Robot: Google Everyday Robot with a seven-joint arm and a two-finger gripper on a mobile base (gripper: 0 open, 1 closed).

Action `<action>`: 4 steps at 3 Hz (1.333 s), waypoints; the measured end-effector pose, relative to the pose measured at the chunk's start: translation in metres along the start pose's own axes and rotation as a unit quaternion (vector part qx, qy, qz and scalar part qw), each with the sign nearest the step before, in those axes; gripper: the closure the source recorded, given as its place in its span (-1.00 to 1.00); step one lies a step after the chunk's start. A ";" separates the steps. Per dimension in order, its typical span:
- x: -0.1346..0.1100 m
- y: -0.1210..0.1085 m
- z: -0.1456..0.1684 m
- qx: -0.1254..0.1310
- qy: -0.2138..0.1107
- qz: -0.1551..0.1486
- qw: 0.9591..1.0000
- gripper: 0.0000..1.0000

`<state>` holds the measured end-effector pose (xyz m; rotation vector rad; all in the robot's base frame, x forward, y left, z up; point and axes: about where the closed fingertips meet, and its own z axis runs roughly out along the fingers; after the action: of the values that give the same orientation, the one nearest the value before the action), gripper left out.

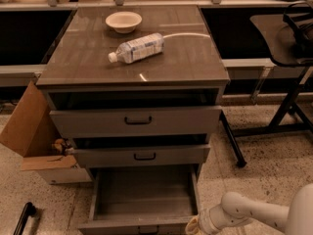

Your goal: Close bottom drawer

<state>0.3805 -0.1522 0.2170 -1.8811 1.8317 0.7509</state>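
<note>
We judge the task barely begun: the bottom drawer (144, 194) stands pulled far out toward the near side, its tray bare, so the whole push inward is left. Its front panel faces near and runs left to right, and its slide axis runs near to far. The gripper (194, 226) sits just beside the drawer's near right corner; it is shut, but we cannot tell whether it holds anything thin.

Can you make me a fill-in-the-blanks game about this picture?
The cabinet has ____ drawers. The bottom drawer is not shut but ____. On top, a bottle lies beside a ____. The gripper is by the bottom drawer's front ____ corner.
Missing: three, open, bowl, right.
</note>
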 end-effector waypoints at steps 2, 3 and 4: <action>0.029 -0.011 0.036 0.016 0.041 0.033 0.999 1.00; 0.033 -0.024 0.043 0.046 0.049 0.048 0.997 1.00; 0.027 -0.052 0.044 0.084 0.054 0.052 0.994 1.00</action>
<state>0.4281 -0.1431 0.1619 -1.7614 2.0056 0.5181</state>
